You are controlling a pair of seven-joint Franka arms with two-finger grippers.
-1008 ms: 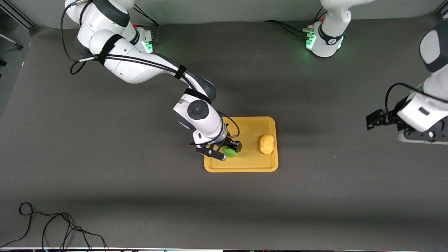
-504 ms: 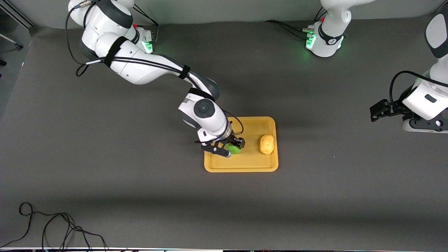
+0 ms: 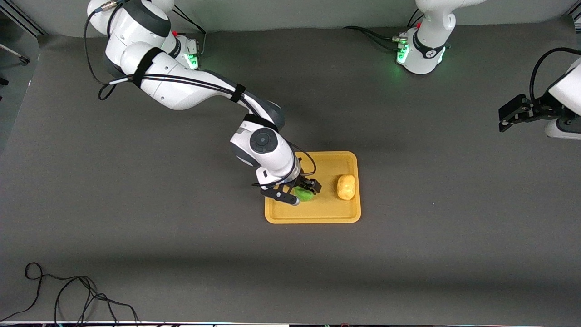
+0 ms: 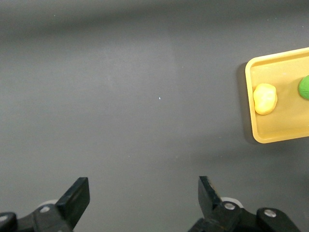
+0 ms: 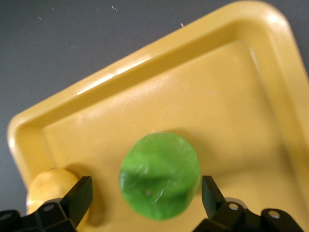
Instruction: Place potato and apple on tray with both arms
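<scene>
On the tray (image 3: pixel 313 213), near its edge toward the left arm's end of the table, lies the potato (image 3: pixel 346 187), a lumpy yellow-orange oval with its long axis running roughly from the robots' side toward the front camera. Tray is a yellow-orange rectangle with rounded corners and a low rim, long side running along the table from one arm's end to the other; it sits mid-table on the dark grey table (image 3: pixel 181 254).

Apple (image 3: pixel 304 194) also sits on the tray floor, in the half toward the right arm's end, well apart from the potato. Round, bright green, slightly dimpled skin in the right wrist view (image 5: pixel 160 175); no clear long axis.

Right arm reaches from its base diagonally across the table, elbow bent, wrist pointing down at the tray. Right gripper (image 3: pixel 297 193) is right over the apple, fingers spread wide on either side of the fruit; wrist view shows gaps between each finger and the apple, so not pinching it.

Left arm is pulled off to its own end of the table, mostly out of the front view. Left gripper (image 3: pixel 513 113) hangs over bare table, well apart from the tray, fingers spread and holding nothing; left wrist view shows tray (image 4: pixel 256 135), potato (image 4: pixel 265 98) and apple (image 4: pixel 305 87) far off.
</scene>
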